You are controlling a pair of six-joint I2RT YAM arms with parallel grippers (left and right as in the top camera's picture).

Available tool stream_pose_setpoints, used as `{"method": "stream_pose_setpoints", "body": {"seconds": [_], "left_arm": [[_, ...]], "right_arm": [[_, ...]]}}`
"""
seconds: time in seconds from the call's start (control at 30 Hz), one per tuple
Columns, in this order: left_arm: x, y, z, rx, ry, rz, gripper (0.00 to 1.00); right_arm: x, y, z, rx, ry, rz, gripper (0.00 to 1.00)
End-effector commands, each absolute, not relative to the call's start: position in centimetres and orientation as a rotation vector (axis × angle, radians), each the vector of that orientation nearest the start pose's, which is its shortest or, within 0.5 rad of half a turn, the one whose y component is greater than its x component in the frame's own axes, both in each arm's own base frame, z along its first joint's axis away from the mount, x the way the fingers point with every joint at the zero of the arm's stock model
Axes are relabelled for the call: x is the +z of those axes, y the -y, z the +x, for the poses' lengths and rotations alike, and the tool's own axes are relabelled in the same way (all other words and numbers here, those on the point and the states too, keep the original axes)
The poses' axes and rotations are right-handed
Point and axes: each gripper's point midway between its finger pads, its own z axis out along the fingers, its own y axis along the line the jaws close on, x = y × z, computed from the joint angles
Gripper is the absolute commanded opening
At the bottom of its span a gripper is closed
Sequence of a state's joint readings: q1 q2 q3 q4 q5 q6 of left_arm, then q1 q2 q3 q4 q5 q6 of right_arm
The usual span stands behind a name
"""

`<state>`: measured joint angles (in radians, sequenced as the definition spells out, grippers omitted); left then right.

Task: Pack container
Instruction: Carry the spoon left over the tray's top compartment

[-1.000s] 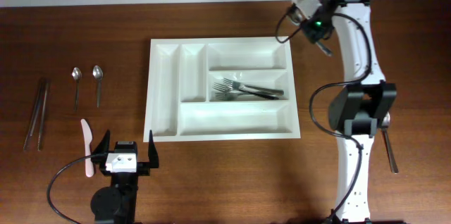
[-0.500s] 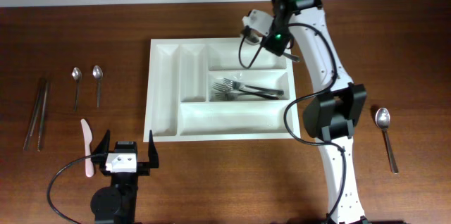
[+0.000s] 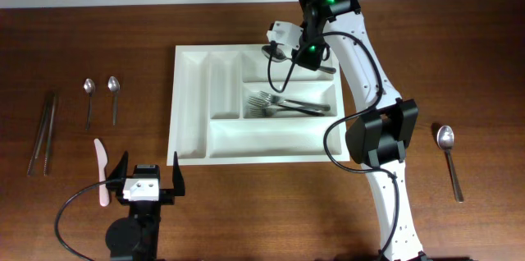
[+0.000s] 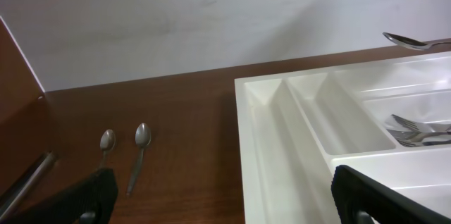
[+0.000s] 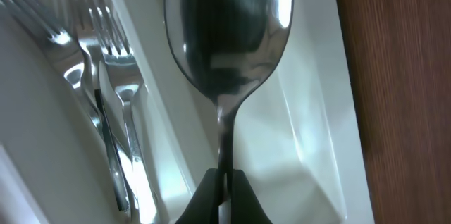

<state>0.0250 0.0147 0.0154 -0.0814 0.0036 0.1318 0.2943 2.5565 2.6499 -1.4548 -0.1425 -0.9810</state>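
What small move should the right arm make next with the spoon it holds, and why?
Probably lower and release. The right gripper is shut on the shiny metal spoon, which hangs above the empty top long compartment of the large white plastic cutlery tray, next to the metal forks.

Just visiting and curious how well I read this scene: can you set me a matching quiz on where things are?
Things: 1 forks; 2 chopsticks; 3 plastic knife; 4 right gripper.
Places or states: A shut on a spoon; B beside the left gripper; C in the container; D far left on the table.
Pairs: 1-C; 2-D; 3-B; 4-A.
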Motion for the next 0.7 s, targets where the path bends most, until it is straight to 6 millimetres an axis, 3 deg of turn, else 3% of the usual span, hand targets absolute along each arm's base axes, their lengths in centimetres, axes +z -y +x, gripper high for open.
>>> {"method": "stream_pose_setpoints", "body": {"seconds": [0.0,0.67], "left_arm": [[15.6,-0.7,24.6,0.132,-1.650,0.096,0.99],[15.6,-0.7,24.6,0.132,-1.650,0.096,0.99]], "right_arm": [[11.1,-18.5,50.0,0.120,-2.245,-1.773,0.04],[5.3,-18.9,50.7,0.198,-2.294,-1.787,0.04]]}}
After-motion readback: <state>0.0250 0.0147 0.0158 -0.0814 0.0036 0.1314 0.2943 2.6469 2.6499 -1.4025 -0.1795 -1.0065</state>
